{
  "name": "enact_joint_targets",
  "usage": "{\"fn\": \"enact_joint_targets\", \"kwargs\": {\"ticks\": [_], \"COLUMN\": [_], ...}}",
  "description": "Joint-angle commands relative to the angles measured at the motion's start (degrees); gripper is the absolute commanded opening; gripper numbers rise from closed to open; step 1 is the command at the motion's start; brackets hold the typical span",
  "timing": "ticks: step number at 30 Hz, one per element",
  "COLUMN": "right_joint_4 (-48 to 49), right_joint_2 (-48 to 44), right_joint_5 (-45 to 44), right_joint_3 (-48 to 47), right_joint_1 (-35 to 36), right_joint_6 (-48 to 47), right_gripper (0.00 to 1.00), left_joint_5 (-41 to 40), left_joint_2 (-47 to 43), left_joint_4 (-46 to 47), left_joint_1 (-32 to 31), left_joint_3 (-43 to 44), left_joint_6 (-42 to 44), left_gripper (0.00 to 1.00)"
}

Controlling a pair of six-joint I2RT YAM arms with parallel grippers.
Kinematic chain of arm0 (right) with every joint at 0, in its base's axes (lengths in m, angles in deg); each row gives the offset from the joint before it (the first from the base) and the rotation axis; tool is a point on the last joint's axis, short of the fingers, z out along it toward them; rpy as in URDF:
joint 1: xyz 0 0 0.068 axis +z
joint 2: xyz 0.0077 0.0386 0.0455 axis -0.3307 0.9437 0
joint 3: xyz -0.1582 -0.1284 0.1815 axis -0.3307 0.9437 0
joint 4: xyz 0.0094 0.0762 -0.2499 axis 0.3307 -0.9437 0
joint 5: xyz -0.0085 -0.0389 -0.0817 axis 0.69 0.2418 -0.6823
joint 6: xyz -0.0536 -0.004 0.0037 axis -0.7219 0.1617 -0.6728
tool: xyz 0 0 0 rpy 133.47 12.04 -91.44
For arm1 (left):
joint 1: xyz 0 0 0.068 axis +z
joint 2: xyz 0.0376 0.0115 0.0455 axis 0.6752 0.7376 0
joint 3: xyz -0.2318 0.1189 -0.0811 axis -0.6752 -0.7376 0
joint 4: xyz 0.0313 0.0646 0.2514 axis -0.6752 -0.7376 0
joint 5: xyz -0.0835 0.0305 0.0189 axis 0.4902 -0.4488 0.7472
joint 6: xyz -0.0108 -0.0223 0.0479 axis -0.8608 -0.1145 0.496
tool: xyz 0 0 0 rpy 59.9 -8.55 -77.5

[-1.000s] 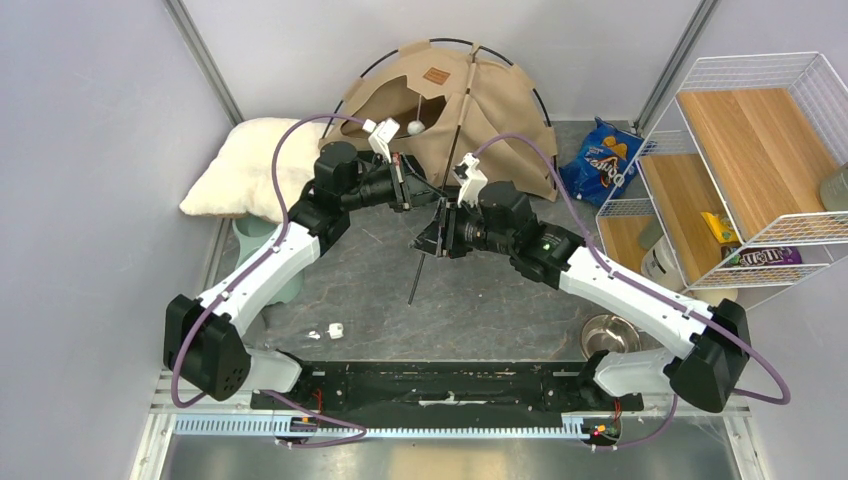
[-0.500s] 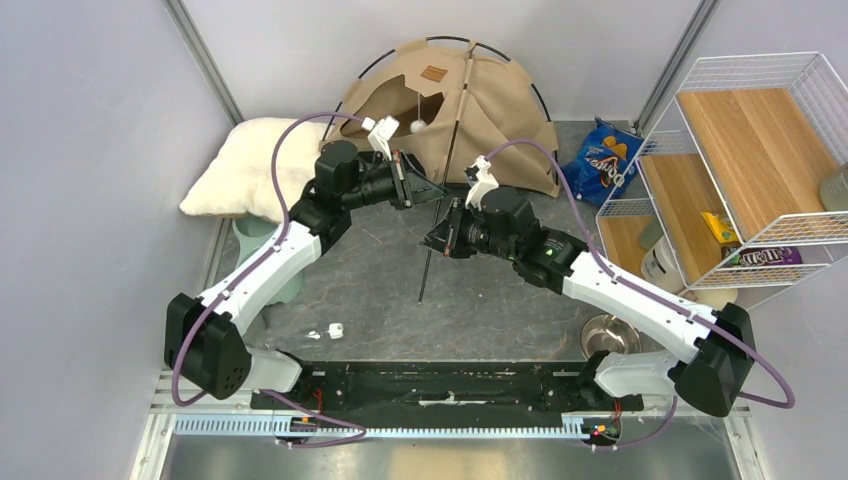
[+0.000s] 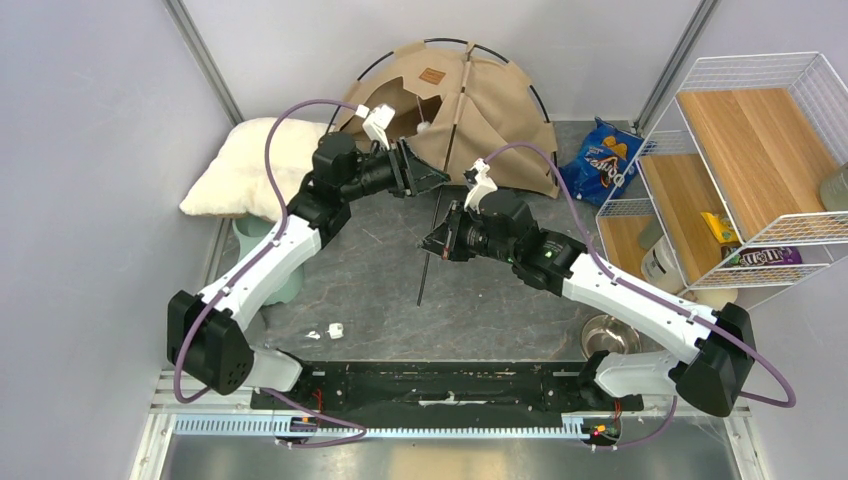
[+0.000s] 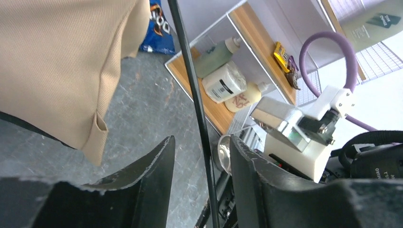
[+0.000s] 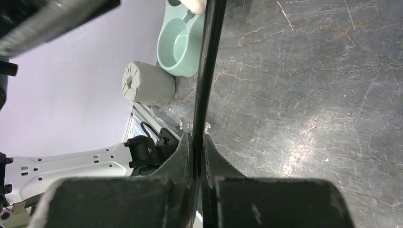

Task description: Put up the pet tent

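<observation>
Right pincer (image 5: 197, 142) is clamped tight on the black pole (image 5: 206, 61), just in front of the tent (image 3: 470, 110). Left pincer (image 4: 202, 149) stands apart right by the tent's front fabric, and the pole runs through the gap, clear of both fingers as far as I can see. The tent sits domed at the back of the bench (image 3: 370, 280), with a pillow (image 3: 245, 165) just left of it and a blue bag (image 3: 600, 160) just right.

We see a fluffy white pillow (image 3: 240, 165) at left, and a blue snack bag (image 3: 603, 160) beside a wire shelf (image 3: 745, 135), with a steel bowl (image 3: 608, 335) nearer.
</observation>
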Motion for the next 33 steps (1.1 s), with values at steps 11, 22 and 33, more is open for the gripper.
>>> {"fn": "enact_joint_targets", "kwargs": {"ticks": [11,22,33], "right_joint_4": [1.34,1.44,2.07], "right_joint_2": [0.03,0.44,0.84], "right_joint_5": [-1.81,-1.13,-1.04], "right_joint_3": [-1.15,-1.35,-1.58], "right_joint_1": [-0.34,-0.32,-0.34], "right_joint_6": [0.05,0.05,-0.19], "right_gripper": [0.0,0.0,0.0], "left_joint_5": [-25.89,-12.77,-15.78], "left_joint_2": [-9.2,-6.88,1.63], "left_joint_4": [-4.68,11.99,42.31], "left_joint_1": [0.46,0.4,-1.97], "left_joint_3": [-2.06,-16.15,-23.33], "left_joint_6": [18.02,27.94,30.98], "left_gripper": [0.57,0.59,0.6]}}
